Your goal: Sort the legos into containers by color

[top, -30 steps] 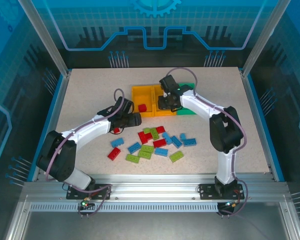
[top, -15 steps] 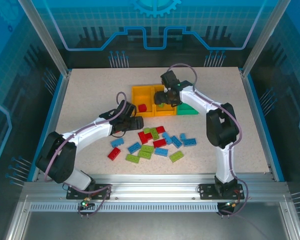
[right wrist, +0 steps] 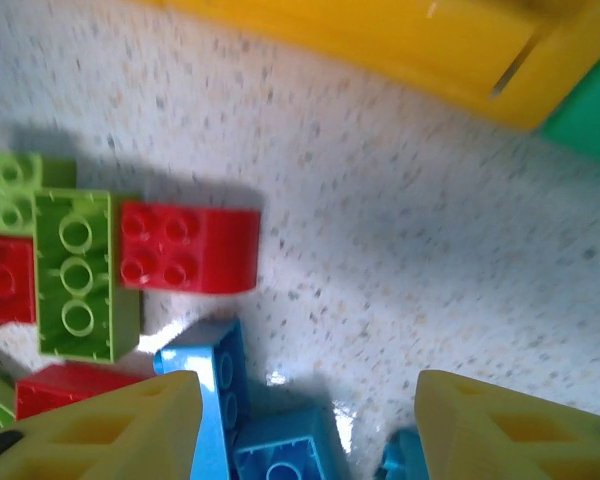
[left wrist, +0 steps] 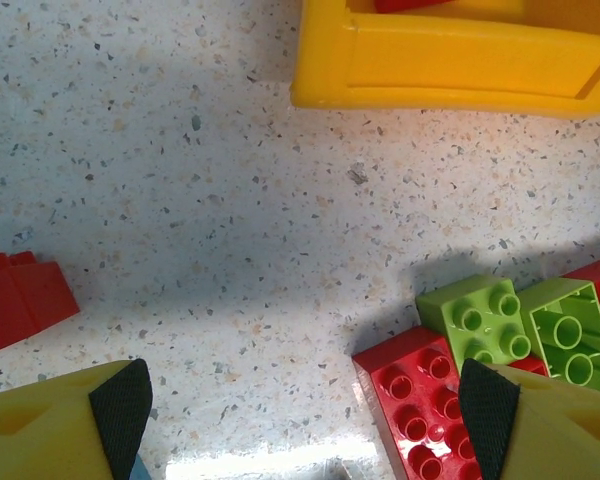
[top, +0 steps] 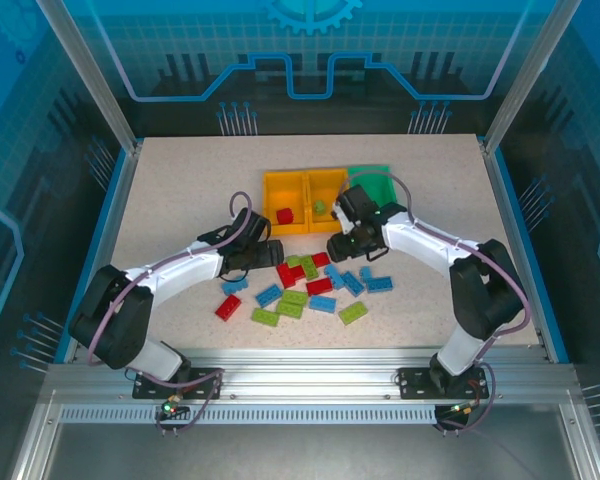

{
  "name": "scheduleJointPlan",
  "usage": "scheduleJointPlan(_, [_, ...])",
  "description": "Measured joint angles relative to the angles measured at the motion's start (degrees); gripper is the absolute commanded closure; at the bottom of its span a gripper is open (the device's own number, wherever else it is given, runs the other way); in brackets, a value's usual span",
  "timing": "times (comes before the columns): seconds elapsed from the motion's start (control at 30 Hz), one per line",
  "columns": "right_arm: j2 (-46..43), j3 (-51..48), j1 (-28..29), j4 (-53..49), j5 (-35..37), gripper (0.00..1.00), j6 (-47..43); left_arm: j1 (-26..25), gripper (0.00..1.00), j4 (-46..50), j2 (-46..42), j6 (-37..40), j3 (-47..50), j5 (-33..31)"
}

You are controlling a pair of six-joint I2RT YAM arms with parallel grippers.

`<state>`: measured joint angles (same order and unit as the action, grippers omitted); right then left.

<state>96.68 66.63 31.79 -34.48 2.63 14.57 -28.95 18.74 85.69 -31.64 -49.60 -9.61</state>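
Top external view: the speckled table (top: 180,200) carries the row of containers (top: 307,195) at its far middle, with one red brick (top: 285,215) in the left yellow bin and a lime brick (top: 320,208) in the next. Just in front of them, the left gripper (top: 272,250) and the right gripper (top: 338,246) hang low with jaws spread and empty, either side of the legos (top: 310,285) heaped loose on the table.

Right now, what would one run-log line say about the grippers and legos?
left gripper open, empty | right gripper open, above loose legos | containers: one red lego, one green lego inside
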Motion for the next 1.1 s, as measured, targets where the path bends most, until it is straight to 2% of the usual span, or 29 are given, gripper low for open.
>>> scheduleJointPlan(0.33, [3.0, -0.7, 5.5, 0.1, -3.5, 0.45, -0.7, 0.0, 0.15, -0.6, -0.9, -0.5, 0.6, -0.2])
scheduleJointPlan(0.6, [6.4, -0.5, 6.2, 0.3, -3.1, 0.54, -0.7, 0.0, 0.14, -0.8, -1.1, -1.2, 1.1, -0.6])
scheduleJointPlan(0.77, [7.1, 0.2, 6.2, 0.6, -2.0, 0.67, -0.7, 0.0, 0.13, -0.8, -1.4, -1.3, 1.1, -0.7])
scheduleJointPlan(1.1, [6.9, 0.4, 6.0, 0.2, -0.2, 0.76, 0.2, 0.0, 0.13, -1.1, -1.7, -1.4, 1.9, -0.7])
